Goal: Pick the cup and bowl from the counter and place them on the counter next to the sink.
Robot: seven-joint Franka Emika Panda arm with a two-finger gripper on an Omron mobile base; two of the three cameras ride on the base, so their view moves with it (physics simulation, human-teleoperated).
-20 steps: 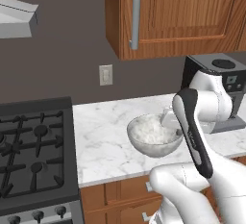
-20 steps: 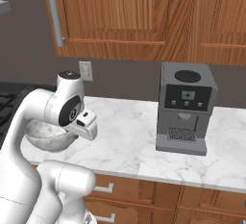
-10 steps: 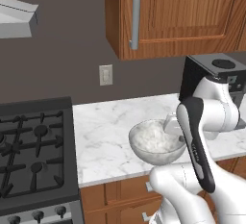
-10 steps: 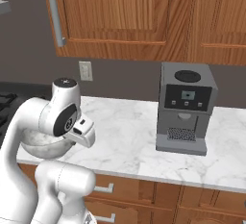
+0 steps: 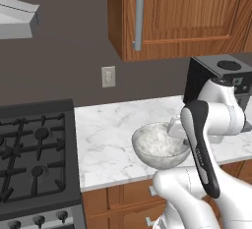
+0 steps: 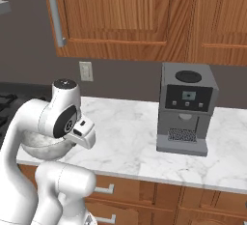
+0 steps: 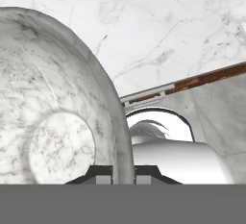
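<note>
My gripper (image 7: pixel 123 175) is shut on the rim of the bowl (image 7: pixel 57 122), one finger inside it and one outside. The bowl (image 5: pixel 158 145) is pale grey with a white speckled inside. It hangs a little above the white marble counter (image 5: pixel 108 139), near the front edge. In the left base view the gripper (image 5: pixel 174 127) holds the bowl's right rim. From the right base view the bowl (image 6: pixel 39 145) shows partly behind my arm. The hand view looks past the bowl onto the counter (image 7: pixel 158 35) and its front edge. The cup and the sink are out of view.
A black gas stovetop (image 5: pixel 32 157) lies left of the counter under a range hood (image 5: pixel 17 19). A grey coffee machine (image 6: pixel 185 108) stands on the counter to the right. Wooden wall cabinets (image 5: pixel 182 12) hang overhead, and drawers (image 6: pixel 159 195) sit below.
The gripper has carried the bowl a little toward the counter's front edge and my base. The arm's elbow has swung lower with it. The grip has not changed.
</note>
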